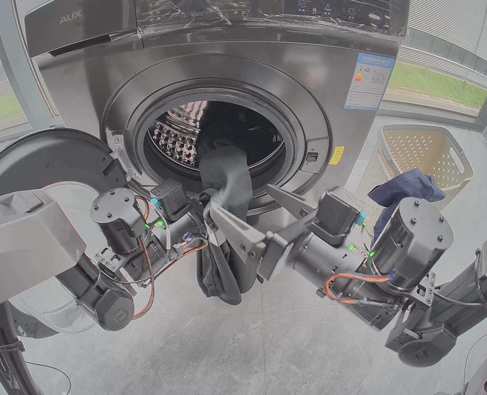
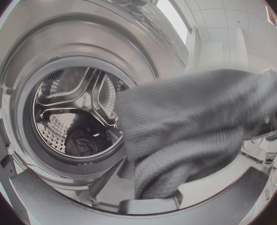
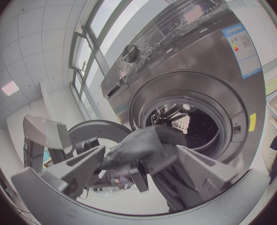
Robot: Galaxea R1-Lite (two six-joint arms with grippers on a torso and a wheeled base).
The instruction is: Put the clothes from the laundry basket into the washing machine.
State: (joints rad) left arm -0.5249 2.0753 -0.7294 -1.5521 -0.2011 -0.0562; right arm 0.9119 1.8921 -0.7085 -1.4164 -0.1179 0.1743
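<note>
Garment (image 1: 227,176) — dark grey knit, soft and limp, light by the look. It lies over the lower lip of the washer (image 1: 243,67) mouth, top part inside, the rest hanging down the front toward the floor. Left gripper (image 1: 206,215) pinches a bunched fold just below the lip. Right gripper (image 1: 239,197) is spread, one finger on either side of the cloth, gripping nothing. Door (image 1: 40,154) stands wide open on the left; basket (image 1: 457,160) is well apart on the right, with a blue cloth (image 1: 405,188) over its rim. Left wrist: knit drapes across from the pinch; drum (image 2: 73,103) is open beyond, dark clothes (image 2: 82,142) at its bottom, ample room above them. Right wrist: fingers (image 3: 82,163) straddle the fold, mouth straight ahead. Judgement — it will sag and drag and may catch on the lip; best hold is low on the hanging bulk, lifted over the lip.
</note>
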